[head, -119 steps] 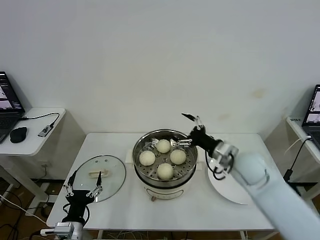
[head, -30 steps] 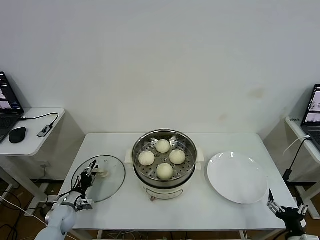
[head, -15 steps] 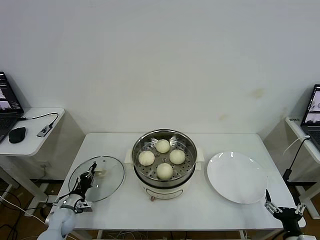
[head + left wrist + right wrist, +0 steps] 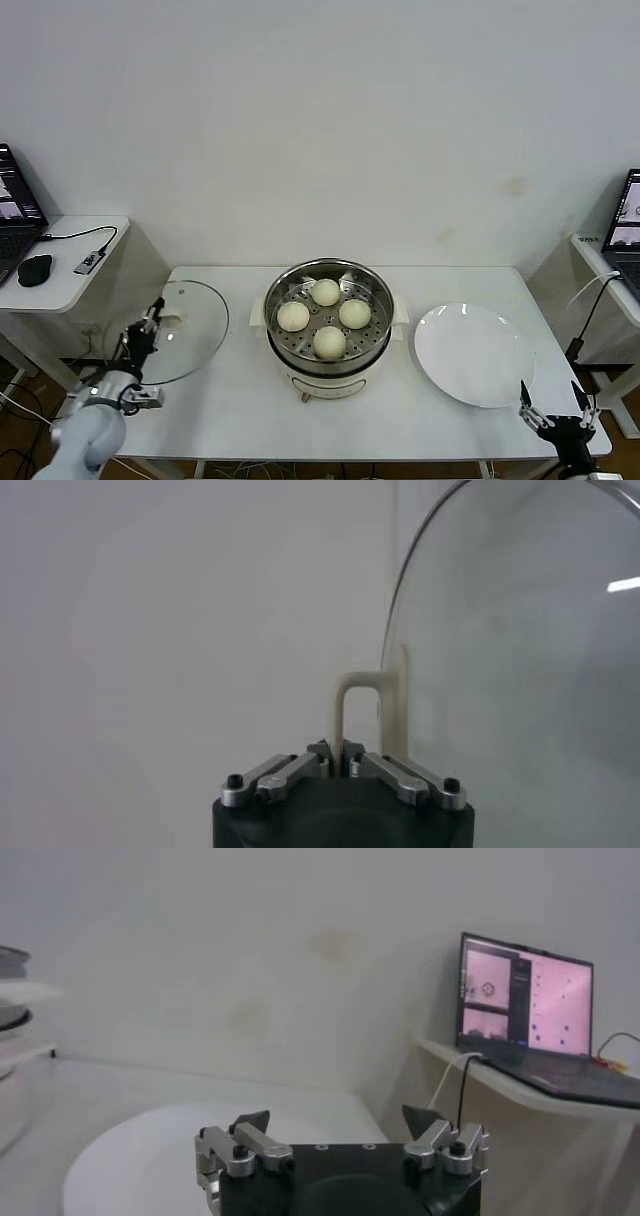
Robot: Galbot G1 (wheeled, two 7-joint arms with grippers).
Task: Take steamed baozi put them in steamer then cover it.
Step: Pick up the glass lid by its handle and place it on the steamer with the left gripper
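White wall and a white table (image 4: 230, 400) frame the work: the steamer (image 4: 327, 325) stands at the middle of the table, all four steamed baozi (image 4: 329, 341) already lie on its perforated floor, and a bare white plate (image 4: 474, 354) sits toward the right edge. What remains, by the look of it, is the covering. The left gripper (image 4: 143, 335) has its fingers pressed together on the cream handle (image 4: 367, 720) of the cover (image 4: 175, 330), and the glass lid hangs raised and tilted over the table's left edge, well apart from the steamer. The left wrist view shows the handle's loop pinched right at the fingertips, with the glass standing nearly edge-on beside it. To do this step well, I would carry the cover across toward the steamer while bringing it level, since a tilted lid would likely catch one side of the steel rim first and slide. The grip is narrow and the lid broad, so a slow, steady move should keep it from swinging or twisting in the pinch. Centre the metal rim over the pot before lowering, and let go only once it seats all round. The right gripper (image 4: 556, 414), fingers spread wide, waits above the table's near right corner, clear of the path.
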